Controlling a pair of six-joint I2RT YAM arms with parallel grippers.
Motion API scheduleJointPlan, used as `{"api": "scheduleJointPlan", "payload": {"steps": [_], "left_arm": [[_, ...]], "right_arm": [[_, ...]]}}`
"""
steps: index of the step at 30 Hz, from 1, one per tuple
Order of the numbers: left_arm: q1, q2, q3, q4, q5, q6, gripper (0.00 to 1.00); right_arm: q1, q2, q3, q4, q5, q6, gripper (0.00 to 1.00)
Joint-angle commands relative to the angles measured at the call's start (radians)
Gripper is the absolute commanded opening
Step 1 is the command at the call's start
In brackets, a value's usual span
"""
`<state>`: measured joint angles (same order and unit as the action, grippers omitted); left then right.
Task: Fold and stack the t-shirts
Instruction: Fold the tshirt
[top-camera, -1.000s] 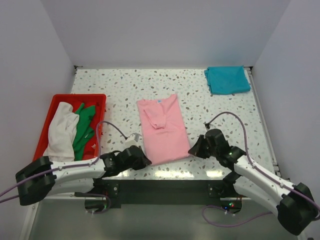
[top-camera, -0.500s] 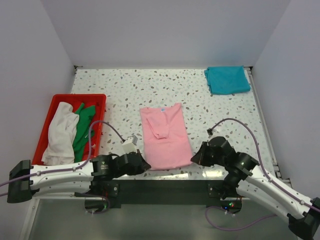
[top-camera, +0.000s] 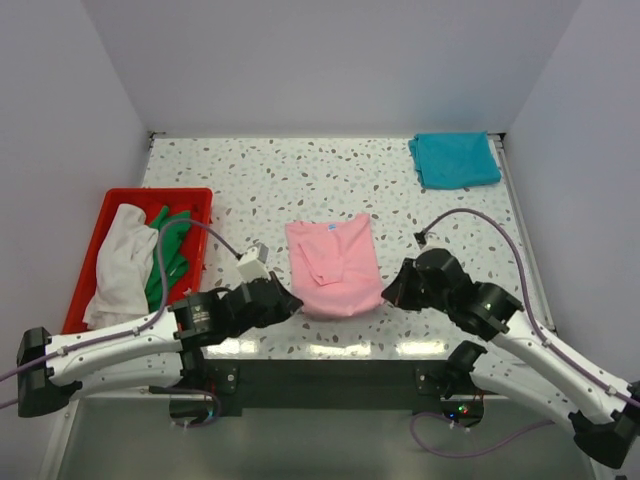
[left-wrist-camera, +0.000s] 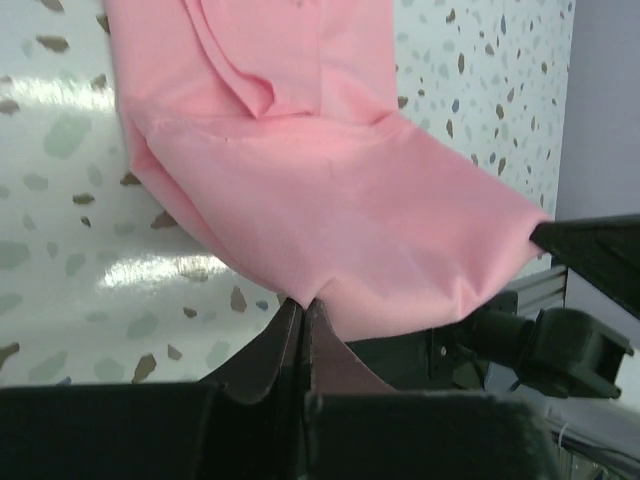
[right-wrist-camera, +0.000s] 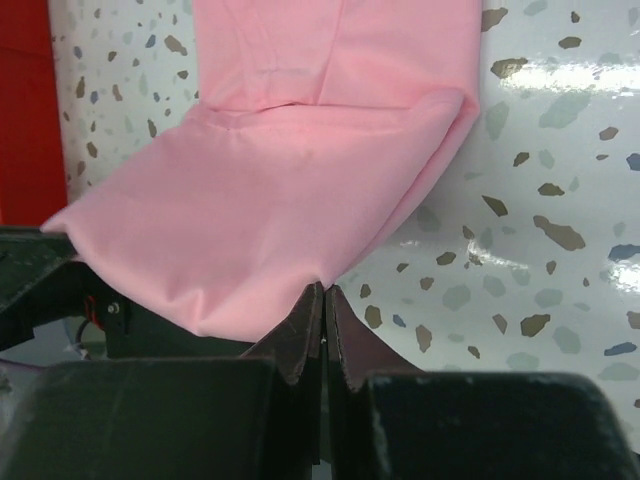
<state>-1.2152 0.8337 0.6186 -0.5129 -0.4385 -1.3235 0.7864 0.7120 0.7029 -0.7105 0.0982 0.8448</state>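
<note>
While clamped tight on pink t-shirt (top-camera: 335, 265) hem — left gripper (left-wrist-camera: 303, 305), right gripper (right-wrist-camera: 325, 290).

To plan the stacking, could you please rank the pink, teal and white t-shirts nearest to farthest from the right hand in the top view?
1. Pink t-shirt, held by the right hand, centre.
2. Teal t-shirt, far right corner.
3. White t-shirt, in the red tray, left.

Bright, even light comes from above. White glare shines on the near edge of the table (top-camera: 345, 346). In both wrist views the close, dark fingers (left-wrist-camera: 270, 360) look blurry.
</note>
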Motion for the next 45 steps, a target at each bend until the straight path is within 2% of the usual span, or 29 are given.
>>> {"api": "scheduleJointPlan", "payload": {"steps": [1, 5, 9, 13, 19, 20, 23, 27, 30, 33, 34, 37, 41, 44, 45], "left_arm": [[0.136, 0.045, 0.088, 0.066, 0.048, 0.134, 0.0], [0.247, 0.142, 0.154, 0.123, 0.121, 0.249, 0.0], [0.376, 0.228, 0.205, 0.189, 0.198, 0.311, 0.0], [0.5, 0.327, 0.263, 0.273, 0.297, 0.354, 0.0], [0.686, 0.534, 0.383, 0.375, 0.392, 0.395, 0.0], [0.707, 0.6, 0.4, 0.389, 0.406, 0.405, 0.0], [0.787, 0.735, 0.469, 0.438, 0.44, 0.408, 0.0], [0.881, 0.912, 0.579, 0.498, 0.52, 0.421, 0.0], [0.925, 1.062, 0.706, 0.539, 0.557, 0.432, 0.0], [0.957, 1.206, 0.82, 0.562, 0.586, 0.438, 0.0], [0.962, 1.244, 0.883, 0.542, 0.595, 0.437, 0.0], [0.973, 1.366, 0.96, 0.515, 0.595, 0.431, 0.0], [0.973, 1.412, 0.908, 0.533, 0.586, 0.391, 0.0], [0.97, 1.382, 0.816, 0.559, 0.584, 0.363, 0.0], [0.964, 1.369, 0.794, 0.557, 0.584, 0.359, 0.0]], "right_arm": [[0.001, 0.073, 0.099, 0.037, 0.058, -0.053, 0.0], [-0.041, 0.196, 0.199, 0.068, 0.055, -0.11, 0.0], [-0.194, 0.319, 0.27, 0.144, -0.056, -0.162, 0.0], [-0.291, 0.466, 0.361, 0.2, -0.127, -0.207, 0.0], [-0.426, 0.788, 0.558, 0.286, -0.268, -0.237, 0.0], [-0.435, 0.885, 0.599, 0.287, -0.276, -0.243, 0.0], [-0.464, 1.032, 0.763, 0.295, -0.323, -0.247, 0.0], [-0.499, 1.312, 1.001, 0.27, -0.363, -0.242, 0.0], [-0.51, 1.452, 1.209, 0.243, -0.39, -0.233, 0.0], [-0.515, 1.645, 1.514, 0.163, -0.403, -0.23, 0.0], [-0.516, 1.737, 1.57, 0.149, -0.407, -0.224, 0.0], [-0.519, 1.837, 1.702, 0.148, -0.429, -0.193, 0.0], [-0.513, 1.868, 1.615, 0.226, -0.443, -0.165, 0.0], [-0.498, 1.825, 1.451, 0.267, -0.427, -0.168, 0.0], [-0.493, 1.774, 1.335, 0.293, -0.417, -0.164, 0.0]]}}
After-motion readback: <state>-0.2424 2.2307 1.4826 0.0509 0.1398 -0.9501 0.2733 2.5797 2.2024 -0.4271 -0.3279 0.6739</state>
